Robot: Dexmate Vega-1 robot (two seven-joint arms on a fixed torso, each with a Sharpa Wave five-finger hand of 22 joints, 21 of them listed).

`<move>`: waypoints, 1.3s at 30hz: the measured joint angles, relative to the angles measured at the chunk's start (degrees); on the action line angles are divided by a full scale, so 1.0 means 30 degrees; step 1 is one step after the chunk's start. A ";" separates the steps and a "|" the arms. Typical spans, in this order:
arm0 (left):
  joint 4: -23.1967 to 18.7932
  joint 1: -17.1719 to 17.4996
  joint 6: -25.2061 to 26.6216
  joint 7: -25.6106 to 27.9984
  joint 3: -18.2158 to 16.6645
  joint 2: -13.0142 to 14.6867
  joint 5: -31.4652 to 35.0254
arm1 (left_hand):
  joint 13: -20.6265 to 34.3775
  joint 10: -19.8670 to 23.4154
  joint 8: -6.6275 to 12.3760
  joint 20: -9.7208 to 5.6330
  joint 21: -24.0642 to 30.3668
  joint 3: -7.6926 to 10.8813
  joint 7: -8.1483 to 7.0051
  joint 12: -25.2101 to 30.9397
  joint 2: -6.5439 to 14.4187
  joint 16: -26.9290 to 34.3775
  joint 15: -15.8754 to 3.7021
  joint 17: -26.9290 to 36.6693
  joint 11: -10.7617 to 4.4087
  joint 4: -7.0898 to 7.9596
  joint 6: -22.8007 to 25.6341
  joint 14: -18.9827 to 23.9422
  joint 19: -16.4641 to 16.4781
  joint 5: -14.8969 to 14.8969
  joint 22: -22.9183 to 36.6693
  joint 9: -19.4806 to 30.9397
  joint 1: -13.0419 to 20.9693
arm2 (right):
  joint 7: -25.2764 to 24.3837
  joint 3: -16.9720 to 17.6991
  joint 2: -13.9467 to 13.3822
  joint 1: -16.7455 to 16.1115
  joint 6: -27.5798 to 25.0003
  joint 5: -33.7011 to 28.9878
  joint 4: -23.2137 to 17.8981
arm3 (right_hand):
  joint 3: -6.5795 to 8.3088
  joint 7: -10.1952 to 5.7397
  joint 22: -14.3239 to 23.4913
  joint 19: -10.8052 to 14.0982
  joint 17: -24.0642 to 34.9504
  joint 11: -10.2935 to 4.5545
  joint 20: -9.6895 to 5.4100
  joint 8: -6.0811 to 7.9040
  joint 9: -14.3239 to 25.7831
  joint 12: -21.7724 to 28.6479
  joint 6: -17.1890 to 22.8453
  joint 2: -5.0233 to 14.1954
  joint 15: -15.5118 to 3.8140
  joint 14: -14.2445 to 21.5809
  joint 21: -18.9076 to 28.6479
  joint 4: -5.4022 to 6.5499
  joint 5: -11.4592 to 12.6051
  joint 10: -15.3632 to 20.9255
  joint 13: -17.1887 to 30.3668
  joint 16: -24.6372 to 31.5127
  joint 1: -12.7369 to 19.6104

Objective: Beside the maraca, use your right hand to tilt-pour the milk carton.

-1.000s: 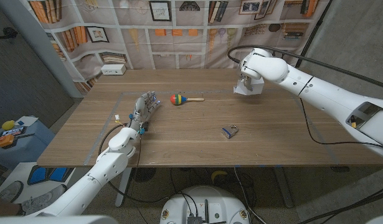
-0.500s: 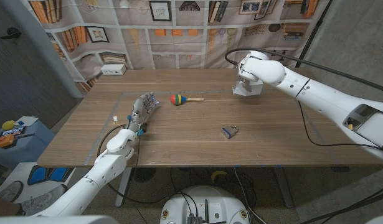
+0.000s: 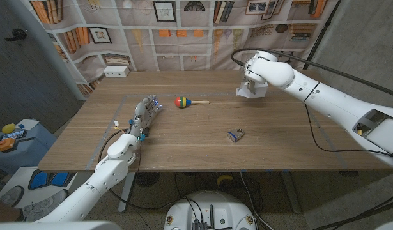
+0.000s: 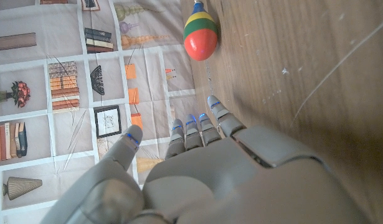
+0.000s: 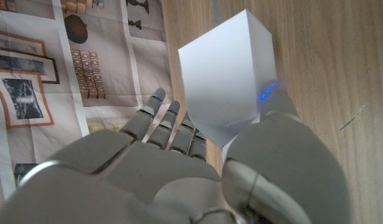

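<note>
We grip the milk carton [image 5: 231, 87] in our right hand [image 3: 252, 87] – seemingly lifted, well right of the maraca [image 3: 183, 101]. Next – carry closer, tilt. Our left hand [image 3: 145, 112] waits, fingers [image 4: 197, 127] open.

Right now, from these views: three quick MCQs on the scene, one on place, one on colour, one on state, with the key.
1. Where does the maraca lie?
A. between the two hands
B. off the table
C. in the left hand

2. The milk carton is
A. red
B. white
C. green

3. The right hand
A. is open
B. holds the carton
C. holds the maraca

Key: 1 A, the head view shows it on the table right of the left hand; 2 B, plain white faces; 3 B, right wrist view shows fingers around it.
</note>
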 measured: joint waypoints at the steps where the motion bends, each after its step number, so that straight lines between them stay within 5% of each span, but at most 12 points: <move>1: 0.0008 0.0000 -0.0015 -0.0018 -0.0008 0.0005 -0.0002 | 0.0000 -0.0001 0.0000 0.0000 0.0000 0.0000 0.0000 0.0000 0.0000 0.0000 0.0000 0.0000 0.0000 0.0000 0.0000 0.0000 0.0000 0.0000 0.0000 0.0000 0.0000 | -0.0124 0.0184 -0.0027 -0.0108 -0.0156 0.0223 -0.0061 | 0.0000 0.0000 0.0000 -0.0001 0.0046 0.0000 0.0000 0.0000 0.0000 0.0000 0.0000 -0.0003 0.0038 0.0038 0.0000 0.0000 0.0000 0.0000 0.0000 0.0000 0.0004; 21: 0.0003 -0.0142 0.0120 -0.0434 -0.0111 0.0331 -0.0172 | 0.0000 -0.0001 0.0000 -0.0001 0.0000 0.0078 -0.0002 0.0000 0.0000 0.0000 0.0000 0.0000 0.0000 -0.0080 -0.0002 -0.0001 0.0000 0.0000 0.0000 -0.0001 0.0000 | -0.2358 0.1877 -0.0346 -0.1692 -0.2898 0.2795 -0.0866 | -0.0002 -0.0070 0.0000 0.0206 0.0081 -0.0065 -0.0206 0.0185 0.0090 -0.0011 0.0072 -0.0008 0.0027 0.0237 0.0001 -0.0002 0.0133 0.0077 0.0092 0.0001 0.0009; 39: 0.0552 -0.0683 0.0362 -0.1067 -0.0159 0.0472 -0.0391 | 0.0000 -0.0001 0.0000 -0.0001 0.0000 0.0144 -0.0106 0.0000 0.0000 0.0000 -0.0001 0.0000 0.0000 -0.0146 0.0101 -0.0001 -0.0001 0.0000 -0.0001 -0.0003 0.0000 | -0.5951 0.3884 -0.1359 -0.3722 -0.5235 0.6644 -0.1035 | -0.0004 -0.0136 0.0001 0.0340 0.0078 0.0004 -0.0339 0.0255 0.0089 -0.0013 0.0138 -0.0132 -0.0077 0.0339 0.0002 -0.0003 0.0271 0.0348 0.0178 -0.0072 -0.0112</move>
